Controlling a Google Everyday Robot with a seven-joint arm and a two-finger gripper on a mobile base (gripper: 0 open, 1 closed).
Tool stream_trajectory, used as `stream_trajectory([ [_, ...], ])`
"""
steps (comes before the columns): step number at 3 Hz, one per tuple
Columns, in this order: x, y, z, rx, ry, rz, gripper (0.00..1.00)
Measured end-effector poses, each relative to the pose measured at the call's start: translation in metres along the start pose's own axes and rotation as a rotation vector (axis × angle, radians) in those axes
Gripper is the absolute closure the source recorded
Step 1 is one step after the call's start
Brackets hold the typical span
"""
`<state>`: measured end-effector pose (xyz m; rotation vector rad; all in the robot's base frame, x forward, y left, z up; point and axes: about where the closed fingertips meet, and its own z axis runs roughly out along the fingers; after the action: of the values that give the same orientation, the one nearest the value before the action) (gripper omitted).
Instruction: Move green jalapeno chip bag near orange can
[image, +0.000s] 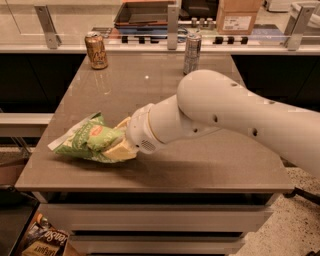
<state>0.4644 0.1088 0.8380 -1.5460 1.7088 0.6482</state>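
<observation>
The green jalapeno chip bag (87, 141) lies crinkled on the front left part of the brown table (165, 95). My gripper (119, 140) reaches in from the right, at the bag's right end. Its cream fingers (120, 151) lie one above and one below that end and are shut on it. The bag rests on the table surface. The orange can (96, 50) stands upright at the table's far left corner, well away from the bag.
A taller silver-grey can (192, 53) stands at the far middle of the table. My large white arm (235, 115) spans the right half of the table. A counter with trays and boxes (150, 15) runs behind. The table's front edge is close to the bag.
</observation>
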Motion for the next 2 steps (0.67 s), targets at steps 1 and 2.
stream_trajectory([
  [1,-0.010,-0.023,-0.010,0.012,0.003,-0.020,1.00],
  [2,-0.018,-0.050,-0.024,0.045,-0.002,-0.027,1.00],
])
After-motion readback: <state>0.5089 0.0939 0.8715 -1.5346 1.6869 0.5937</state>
